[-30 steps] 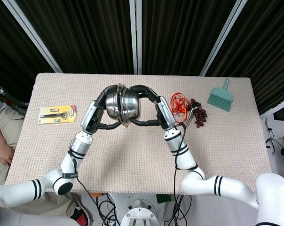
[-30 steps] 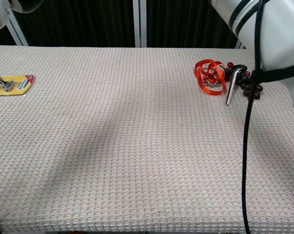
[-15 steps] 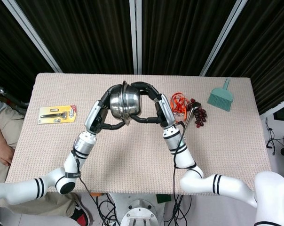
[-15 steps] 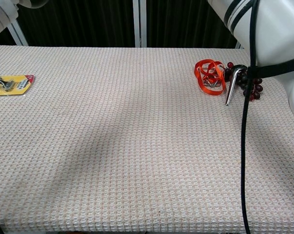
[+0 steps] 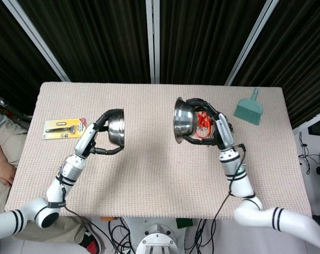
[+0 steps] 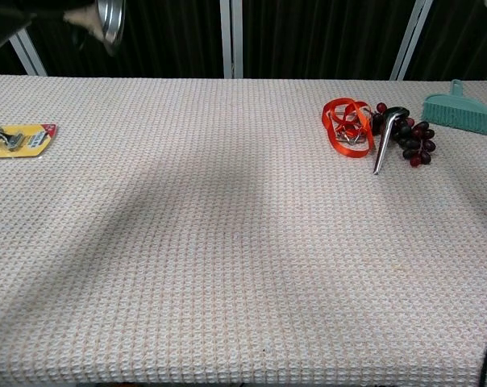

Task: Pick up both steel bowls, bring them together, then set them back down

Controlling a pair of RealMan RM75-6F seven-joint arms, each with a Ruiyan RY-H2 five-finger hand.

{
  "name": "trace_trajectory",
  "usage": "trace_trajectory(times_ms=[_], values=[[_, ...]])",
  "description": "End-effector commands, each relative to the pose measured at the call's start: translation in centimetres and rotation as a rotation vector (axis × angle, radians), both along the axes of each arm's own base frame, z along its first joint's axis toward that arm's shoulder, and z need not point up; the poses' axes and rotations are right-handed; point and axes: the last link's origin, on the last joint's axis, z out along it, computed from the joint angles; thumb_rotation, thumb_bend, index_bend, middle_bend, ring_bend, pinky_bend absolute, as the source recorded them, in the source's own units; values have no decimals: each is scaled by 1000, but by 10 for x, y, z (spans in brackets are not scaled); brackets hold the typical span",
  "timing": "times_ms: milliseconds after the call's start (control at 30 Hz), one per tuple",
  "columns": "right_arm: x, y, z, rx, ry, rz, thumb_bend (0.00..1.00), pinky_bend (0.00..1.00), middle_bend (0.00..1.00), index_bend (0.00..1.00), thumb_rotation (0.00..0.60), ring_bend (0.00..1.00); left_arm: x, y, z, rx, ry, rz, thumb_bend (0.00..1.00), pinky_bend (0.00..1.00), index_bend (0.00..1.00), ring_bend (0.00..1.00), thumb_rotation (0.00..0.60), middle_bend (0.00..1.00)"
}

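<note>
While both arms are raised over the surface (image 5: 149, 174) in the head view, the two bowls are well apart, each carried on edge. The left hand (image 5: 99, 138) has its fingers (image 5: 108, 113) wrapped over the rim of the left bowl (image 5: 116, 129), thumb side underneath, so the bowl is grasped and off the cloth. The right hand (image 5: 215, 129) grasps the right bowl (image 5: 182, 120) the same way, fingers hooked over the top and bottom of its rim, the bowl tilted upright with its opening facing left. A yellow razor pack (image 5: 64, 128) lies near the left edge, and a teal brush (image 5: 248, 108) lies near the far right corner. An orange strap shows just behind the right hand.

From the chest view, only the rim of the left bowl (image 6: 111, 22) shows at the top left, held above the surface (image 6: 227, 266). The orange strap (image 6: 347, 125), a metal spoon (image 6: 385, 145), dark grapes (image 6: 413, 141), the brush (image 6: 457, 109) and the razor pack (image 6: 18, 137) all lie on the cloth.
</note>
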Motion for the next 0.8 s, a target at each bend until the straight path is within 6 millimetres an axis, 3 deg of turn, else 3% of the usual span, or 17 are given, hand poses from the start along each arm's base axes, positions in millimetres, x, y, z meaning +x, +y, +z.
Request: trace_trajectory(times_ms=[33, 167, 367, 433, 500, 533, 567, 600, 667, 733, 800], values=[[-67, 31, 10, -20, 346, -109, 365, 624, 505, 717, 600, 473, -73, -29, -2, -125, 558, 54, 341, 653, 643, 473, 600, 555], [-111, 59, 2, 64, 638, -183, 365, 623, 502, 714, 600, 472, -83, -44, -15, -174, 850, -19, 332, 654, 645, 474, 600, 557], [-137, 79, -19, 176, 771, -249, 364, 619, 485, 695, 600, 467, -74, -42, -40, -230, 1009, -75, 332, 668, 646, 517, 600, 563], [-140, 80, -24, 186, 791, -253, 364, 608, 474, 684, 600, 459, -74, -40, -44, -220, 1040, -82, 320, 666, 570, 507, 600, 544], [-141, 80, -30, 204, 793, -251, 351, 569, 425, 638, 600, 413, -73, -39, -46, -228, 1055, -78, 282, 615, 281, 427, 600, 430], [-141, 80, -32, 220, 795, -242, 330, 514, 353, 556, 600, 342, -73, -38, -46, -219, 1049, -71, 259, 541, 128, 346, 600, 322], [-141, 80, -34, 238, 804, -232, 285, 414, 242, 417, 600, 226, -71, -36, -46, -191, 1031, -62, 242, 475, 57, 282, 599, 241], [-142, 80, -35, 255, 816, -222, 231, 287, 125, 237, 600, 112, -69, -34, -45, -145, 1014, -55, 216, 381, 6, 197, 583, 134], [-141, 77, -34, 249, 830, -217, 122, 117, 10, 33, 600, 4, -71, -34, -45, -91, 993, -46, 169, 259, 0, 86, 516, 22], [-140, 77, -32, 223, 822, -222, 30, 34, 0, 0, 600, 0, -70, -34, -41, -42, 957, -39, 148, 210, 0, 38, 453, 1], [-140, 77, -29, 207, 823, -229, 4, 4, 0, 0, 600, 0, -70, -34, -38, -9, 942, -37, 134, 181, 0, 9, 379, 0]])
